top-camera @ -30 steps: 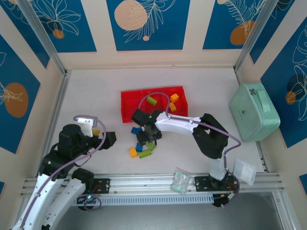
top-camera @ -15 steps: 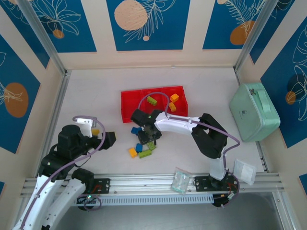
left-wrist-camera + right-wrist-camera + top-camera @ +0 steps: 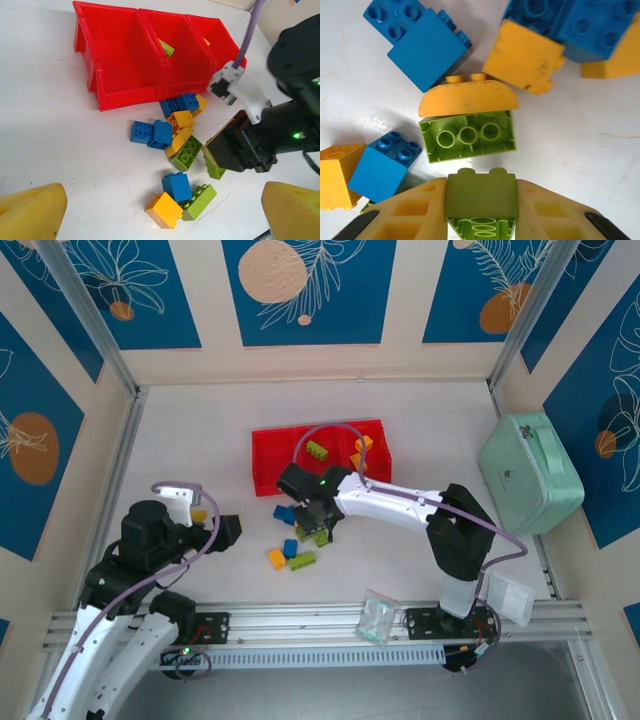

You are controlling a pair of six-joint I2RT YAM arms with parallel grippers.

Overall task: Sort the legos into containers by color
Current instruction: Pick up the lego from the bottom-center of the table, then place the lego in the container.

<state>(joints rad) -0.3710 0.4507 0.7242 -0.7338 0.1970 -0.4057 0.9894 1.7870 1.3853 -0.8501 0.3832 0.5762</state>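
Now our right gripper [image 3: 318, 526] is squeezed tight on a lime green lego [image 3: 481, 196], just over the pile of blue, green and orange legos [image 3: 181, 120] on the table [image 3: 190, 440] by the red tray [image 3: 272, 455]. Our left gripper [image 3: 232, 529] is wide open and holds nothing, to the left of the pile. We see one green lego [image 3: 317, 450] in the tray's middle box and orange ones [image 3: 362, 445] in the right box.

Right pincer [image 3: 318, 524] clamped on green lego [image 3: 481, 194], left pincer [image 3: 229, 529] wide open
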